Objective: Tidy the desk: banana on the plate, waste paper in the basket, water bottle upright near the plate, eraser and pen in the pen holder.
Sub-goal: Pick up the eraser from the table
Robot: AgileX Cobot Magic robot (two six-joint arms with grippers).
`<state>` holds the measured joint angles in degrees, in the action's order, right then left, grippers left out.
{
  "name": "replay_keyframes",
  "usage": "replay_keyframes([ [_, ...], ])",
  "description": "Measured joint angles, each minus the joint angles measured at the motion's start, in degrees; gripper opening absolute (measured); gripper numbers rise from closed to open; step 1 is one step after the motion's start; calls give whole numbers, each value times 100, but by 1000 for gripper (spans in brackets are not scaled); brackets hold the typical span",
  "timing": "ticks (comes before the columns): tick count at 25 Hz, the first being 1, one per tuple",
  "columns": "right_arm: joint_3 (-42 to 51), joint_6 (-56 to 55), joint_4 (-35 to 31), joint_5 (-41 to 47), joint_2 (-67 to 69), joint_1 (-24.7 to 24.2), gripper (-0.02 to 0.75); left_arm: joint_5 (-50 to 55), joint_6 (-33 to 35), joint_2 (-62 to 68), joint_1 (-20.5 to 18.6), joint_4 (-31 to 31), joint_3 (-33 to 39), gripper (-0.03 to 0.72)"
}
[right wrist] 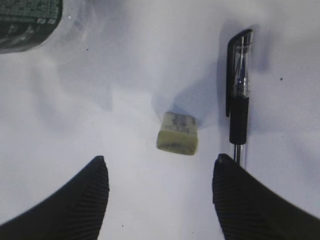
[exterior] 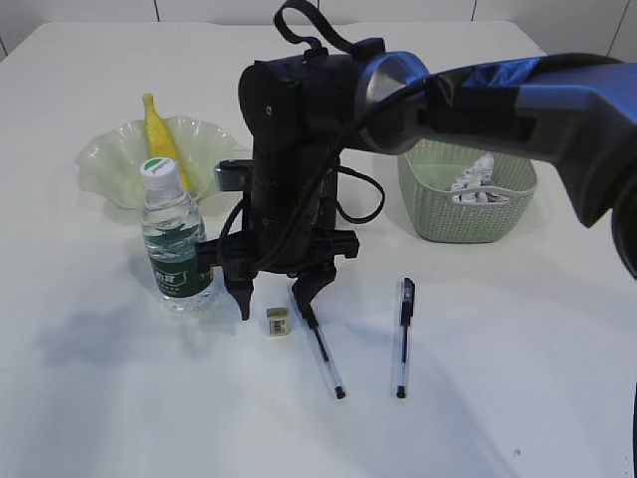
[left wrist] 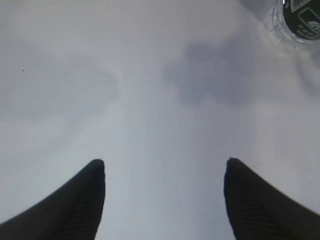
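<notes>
plain white table, tiled wall behind

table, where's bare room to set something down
Free: the wide front strip of table below the two pens, and the near-left corner. Crowded: the middle, where bottle, eraser and the right hand sit close.
</notes>
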<state>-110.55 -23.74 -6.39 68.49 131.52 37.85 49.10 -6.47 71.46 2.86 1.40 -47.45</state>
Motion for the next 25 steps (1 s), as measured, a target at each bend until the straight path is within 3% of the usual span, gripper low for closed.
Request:
replay_keyframes([
  [25,-70,-243,97,-175,410,0,482,-25,0,0,0,22,0,521],
])
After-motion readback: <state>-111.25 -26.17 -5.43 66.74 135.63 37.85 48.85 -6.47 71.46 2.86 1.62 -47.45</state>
